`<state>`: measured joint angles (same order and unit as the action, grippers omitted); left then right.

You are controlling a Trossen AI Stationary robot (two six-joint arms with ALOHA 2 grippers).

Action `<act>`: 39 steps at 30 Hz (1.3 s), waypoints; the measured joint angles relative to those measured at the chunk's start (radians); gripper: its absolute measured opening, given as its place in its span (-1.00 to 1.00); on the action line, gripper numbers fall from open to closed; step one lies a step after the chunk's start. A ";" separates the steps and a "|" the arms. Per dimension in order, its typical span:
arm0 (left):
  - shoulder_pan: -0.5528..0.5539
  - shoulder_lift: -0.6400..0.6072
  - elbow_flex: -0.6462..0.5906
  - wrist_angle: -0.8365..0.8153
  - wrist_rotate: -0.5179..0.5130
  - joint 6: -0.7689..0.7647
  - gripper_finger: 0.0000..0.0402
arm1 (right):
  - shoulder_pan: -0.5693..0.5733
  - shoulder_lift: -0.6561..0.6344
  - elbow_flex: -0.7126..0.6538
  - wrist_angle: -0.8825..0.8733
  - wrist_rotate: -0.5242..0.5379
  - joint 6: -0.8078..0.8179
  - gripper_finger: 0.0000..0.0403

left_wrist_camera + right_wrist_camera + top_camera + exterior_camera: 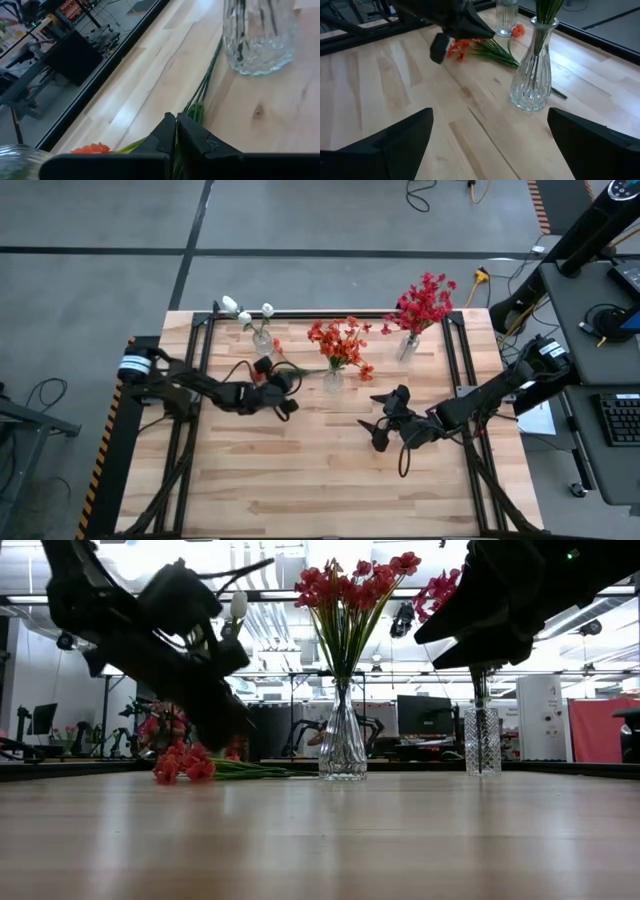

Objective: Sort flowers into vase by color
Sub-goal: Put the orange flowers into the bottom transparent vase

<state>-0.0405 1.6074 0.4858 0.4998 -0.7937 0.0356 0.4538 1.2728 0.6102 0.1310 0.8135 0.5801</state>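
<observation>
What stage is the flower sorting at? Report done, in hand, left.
Done: white blooms, orange blooms and crimson blooms each stand in their own clear glass vase.
In hand: nothing; the left gripper is shut empty above one orange spray lying on the wooden table.
Left: put it in the middle vase. The right gripper waits open.

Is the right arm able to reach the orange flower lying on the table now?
Probably not easily. The loose orange flower lies beyond the middle vase, and the left tool is shut empty above its stems. The right tool is open, short of that vase.
</observation>
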 joint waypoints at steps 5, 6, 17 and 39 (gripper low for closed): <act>0.028 0.078 0.041 0.040 0.001 0.023 -1.00 | 0.000 0.000 0.000 0.000 0.002 0.005 0.91; 0.034 0.095 0.052 0.040 0.006 0.025 -1.00 | 0.000 0.000 0.000 0.000 0.002 0.006 0.91; 0.110 0.182 0.088 0.091 0.120 0.014 -1.00 | 0.000 0.000 -0.002 -0.010 0.002 0.007 0.91; 0.144 0.189 0.074 0.059 0.186 0.002 -1.00 | 0.000 0.001 -0.002 -0.021 0.010 0.015 0.91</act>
<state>0.1032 1.7963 0.5594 0.5591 -0.6081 0.0378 0.4538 1.2736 0.6079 0.1097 0.8230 0.5949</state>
